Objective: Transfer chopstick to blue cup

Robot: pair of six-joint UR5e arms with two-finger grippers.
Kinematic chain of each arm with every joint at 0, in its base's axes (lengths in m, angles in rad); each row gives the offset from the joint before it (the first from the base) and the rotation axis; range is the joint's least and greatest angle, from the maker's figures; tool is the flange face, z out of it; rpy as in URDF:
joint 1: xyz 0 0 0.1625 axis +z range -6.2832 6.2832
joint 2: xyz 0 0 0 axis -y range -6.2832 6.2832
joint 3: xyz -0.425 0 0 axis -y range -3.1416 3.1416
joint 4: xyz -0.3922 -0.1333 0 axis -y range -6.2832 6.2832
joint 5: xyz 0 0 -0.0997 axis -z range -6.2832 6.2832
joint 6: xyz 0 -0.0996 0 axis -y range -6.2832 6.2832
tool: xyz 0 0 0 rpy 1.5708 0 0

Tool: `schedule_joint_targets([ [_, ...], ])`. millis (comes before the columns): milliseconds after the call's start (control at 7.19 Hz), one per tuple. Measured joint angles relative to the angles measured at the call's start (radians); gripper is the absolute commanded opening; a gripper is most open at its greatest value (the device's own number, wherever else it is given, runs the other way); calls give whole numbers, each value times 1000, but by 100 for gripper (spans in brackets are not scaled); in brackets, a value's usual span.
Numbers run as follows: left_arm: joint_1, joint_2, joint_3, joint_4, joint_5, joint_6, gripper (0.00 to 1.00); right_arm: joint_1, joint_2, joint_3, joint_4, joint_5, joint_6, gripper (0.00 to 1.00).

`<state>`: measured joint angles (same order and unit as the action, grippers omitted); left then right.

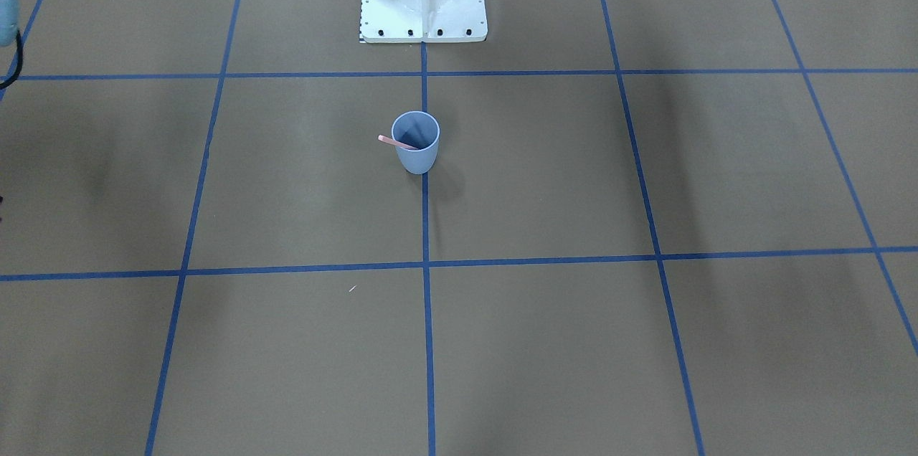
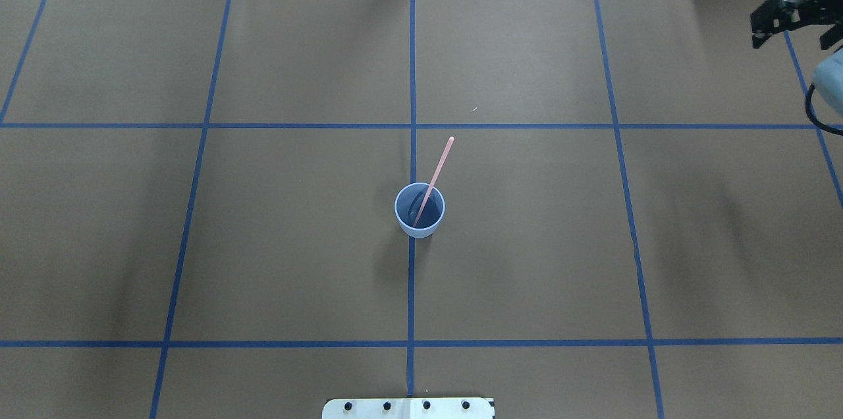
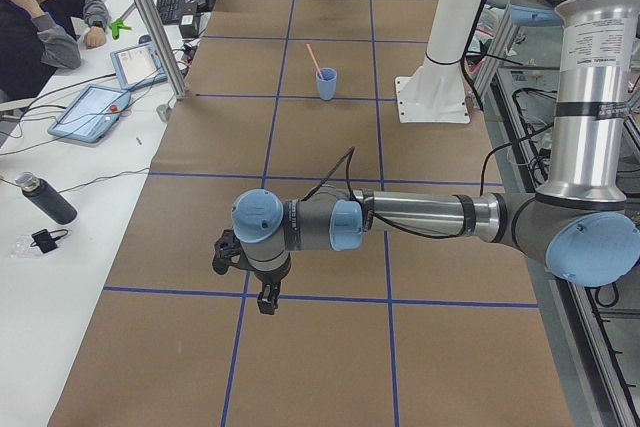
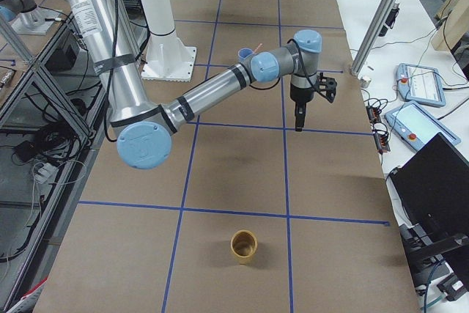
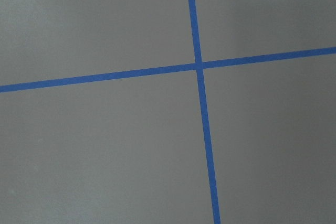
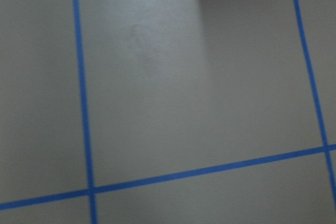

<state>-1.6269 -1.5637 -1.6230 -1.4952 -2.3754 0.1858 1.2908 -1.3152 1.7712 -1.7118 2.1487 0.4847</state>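
The blue cup (image 1: 416, 151) stands upright on the centre tape line of the table, and also shows in the overhead view (image 2: 419, 226). One pale pink chopstick (image 2: 438, 165) stands in it, leaning on the rim with its top pointing away from the robot and slightly to its right. My right gripper (image 4: 298, 124) hangs empty over the far right of the table, well away from the cup; it is open. My left gripper (image 3: 266, 299) hangs empty over the table's left end, seen only in the left exterior view, so I cannot tell its state.
A tan cup (image 4: 244, 245) stands alone near the table's right end. The robot's white base plate (image 1: 423, 26) sits behind the blue cup. A person (image 3: 35, 17) sits at a side desk with tablets (image 3: 90, 112) and a dark bottle (image 3: 45, 199).
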Motion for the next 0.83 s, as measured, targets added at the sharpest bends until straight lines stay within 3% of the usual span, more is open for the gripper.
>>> schedule_joint_targets([
  [417,-1,14,-28,-5,26,-2,99,170,-260,-57,187,94,-318,100],
  [834,1,25,-50,-8,35,3,99,318,-382,-46,206,145,-468,100],
])
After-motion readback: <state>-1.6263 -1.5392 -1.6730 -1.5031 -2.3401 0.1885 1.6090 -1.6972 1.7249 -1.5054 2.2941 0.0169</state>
